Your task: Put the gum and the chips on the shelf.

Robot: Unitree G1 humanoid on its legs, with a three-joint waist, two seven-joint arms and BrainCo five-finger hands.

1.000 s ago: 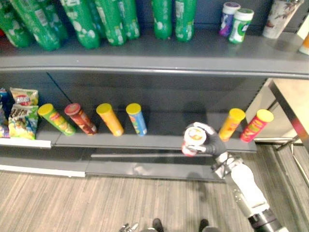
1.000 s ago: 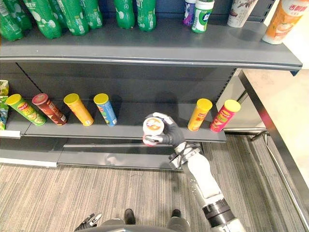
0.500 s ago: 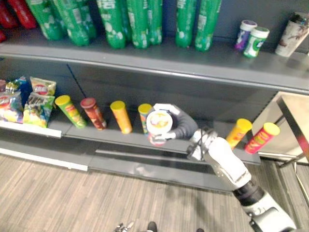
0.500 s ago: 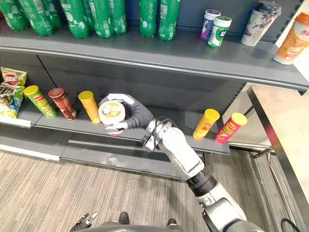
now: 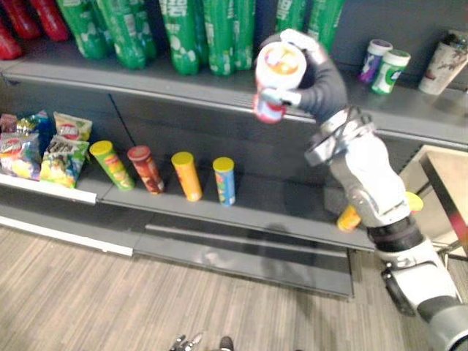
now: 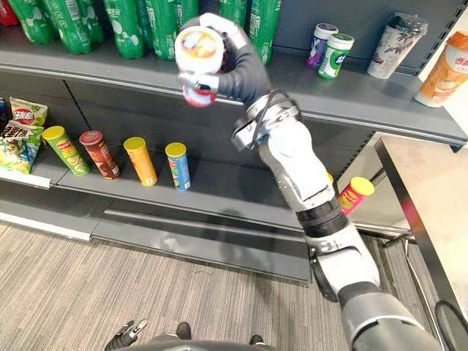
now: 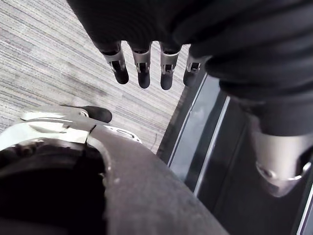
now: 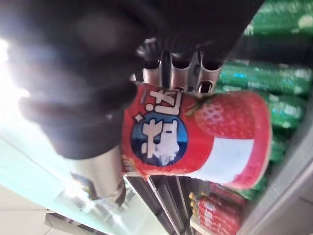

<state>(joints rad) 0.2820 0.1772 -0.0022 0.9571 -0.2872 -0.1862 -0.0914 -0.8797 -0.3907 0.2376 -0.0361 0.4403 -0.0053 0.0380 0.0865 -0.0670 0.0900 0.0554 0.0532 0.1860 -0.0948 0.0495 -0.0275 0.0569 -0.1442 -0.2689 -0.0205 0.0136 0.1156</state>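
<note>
My right hand [image 5: 323, 82] is shut on a red container with a white lid [image 5: 278, 73], which has a strawberry picture on its side [image 8: 195, 137]. The hand holds it tilted in front of the upper shelf's [image 5: 146, 80] edge, just below the green bottles [image 6: 164, 25]. Two small gum bottles, one purple [image 6: 320, 44] and one green [image 6: 338, 55], stand on that shelf further right. Several chip cans [image 5: 186, 175] lean on the lower shelf [image 5: 241, 212]. Down by the floor hangs my left hand [image 7: 142, 68], its fingers straight and holding nothing.
Snack bags [image 5: 58, 150] stand at the lower shelf's left end. A yellow can [image 5: 348, 217] and a pink can [image 6: 351, 194] show behind my right arm. Tall cups [image 6: 391, 47] stand at the upper shelf's right end. A pale table [image 6: 439, 197] is at the right.
My right hand has lifted the red container from the lower shelf's height up to the upper shelf's edge. The camera view has also shifted.
</note>
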